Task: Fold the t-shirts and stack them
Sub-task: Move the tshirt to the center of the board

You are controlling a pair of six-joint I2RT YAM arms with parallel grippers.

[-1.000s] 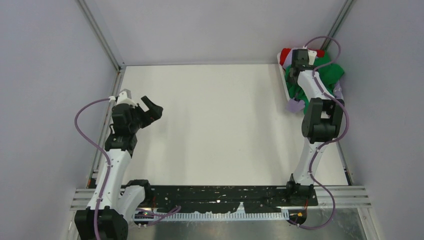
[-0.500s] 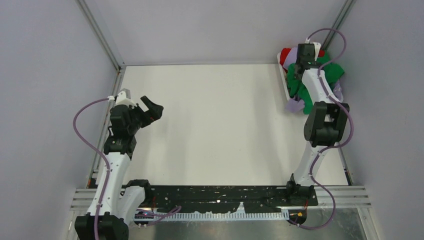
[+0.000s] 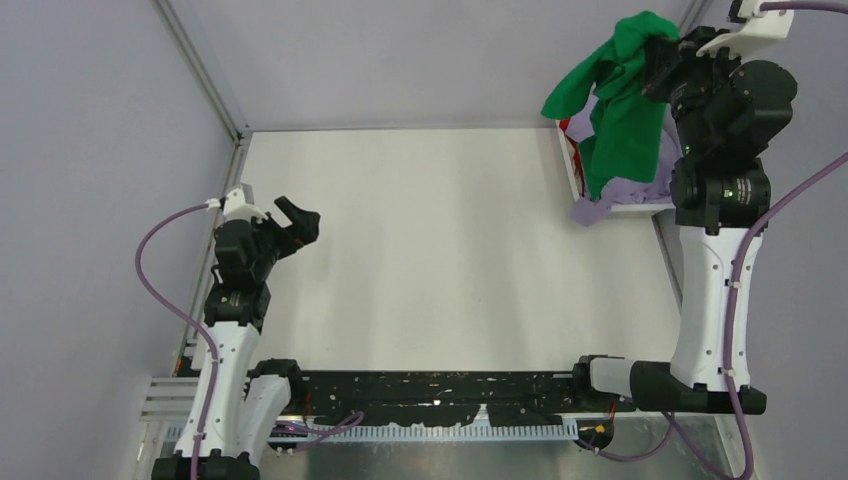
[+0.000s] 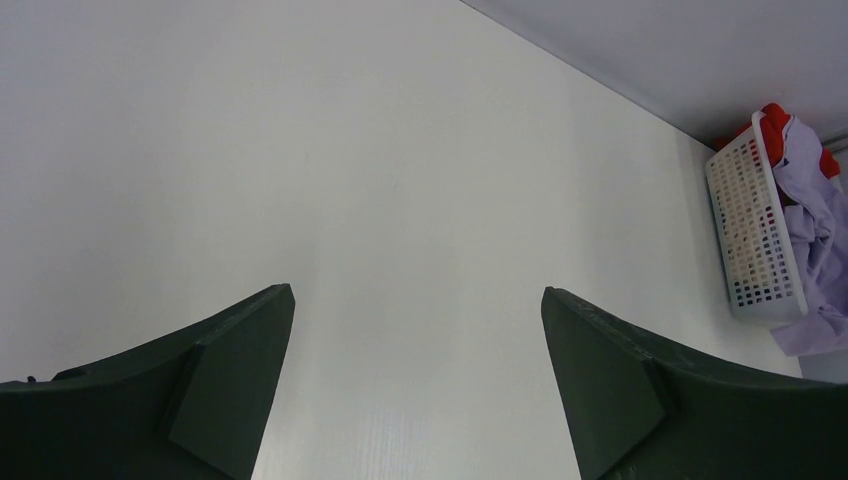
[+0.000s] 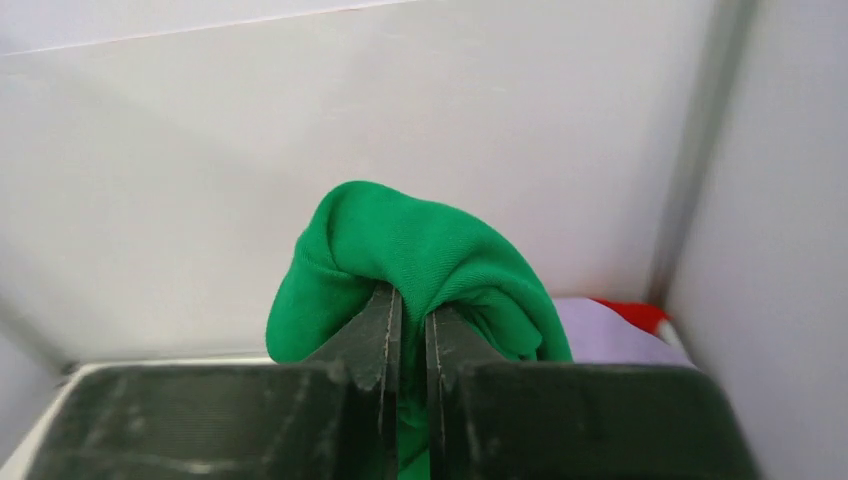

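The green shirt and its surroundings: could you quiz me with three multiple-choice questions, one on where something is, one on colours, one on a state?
1. Where is the green t-shirt?
A. Lying folded flat
B. Hanging from the right end effector
C. Draped over a chair

2. Which colours of cloth show in the white basket?
A. Blue and yellow
B. Black only
C. Lavender and red

3. What state is the left end effector in?
A. Open, holding nothing
B. Shut on a shirt
C. Shut on a cable

Answers:
1 B: the right wrist view shows green cloth pinched between the shut jaws.
2 C: the lavender t-shirt and the red t-shirt sit in it.
3 A: its jaws stand wide apart with nothing between them.
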